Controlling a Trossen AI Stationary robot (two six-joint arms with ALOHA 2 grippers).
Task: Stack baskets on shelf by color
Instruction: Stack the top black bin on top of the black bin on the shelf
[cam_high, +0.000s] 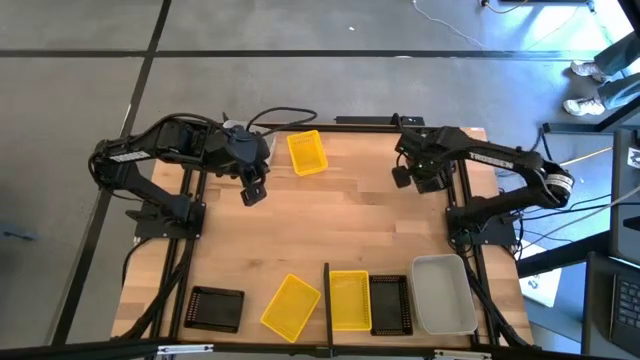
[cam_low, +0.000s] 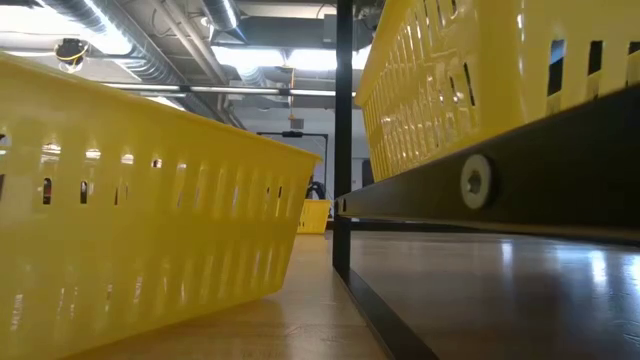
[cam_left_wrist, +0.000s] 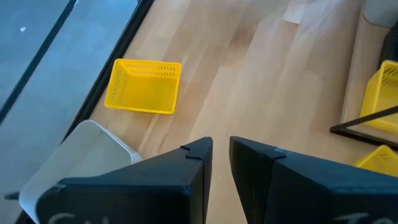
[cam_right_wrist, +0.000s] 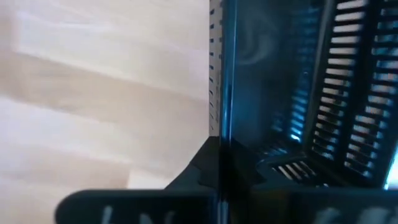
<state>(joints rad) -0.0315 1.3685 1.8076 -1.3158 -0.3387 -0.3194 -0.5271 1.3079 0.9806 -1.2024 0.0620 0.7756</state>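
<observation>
Near edge, 6 o'clock: divider (cam_high: 327, 300) upright; to its right, a yellow basket (cam_high: 349, 298), black basket (cam_high: 390, 304) and grey-white basket (cam_high: 443, 292) side by side.
Near edge, 7 o'clock: tilted yellow basket (cam_high: 291, 306); second black basket (cam_high: 216, 308).
Far edge, 12 o'clock: third yellow basket (cam_high: 307, 152).
Left gripper (cam_high: 254, 193): 10 o'clock, above desk (cam_high: 330, 222), jaws slightly parted, holding nothing.
Right gripper (cam_high: 402, 176): 2 o'clock, jaws closed; contents cannot tell.

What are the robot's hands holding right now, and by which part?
The right hand pinches a black basket by its thin side wall. The left hand holds nothing.
</observation>
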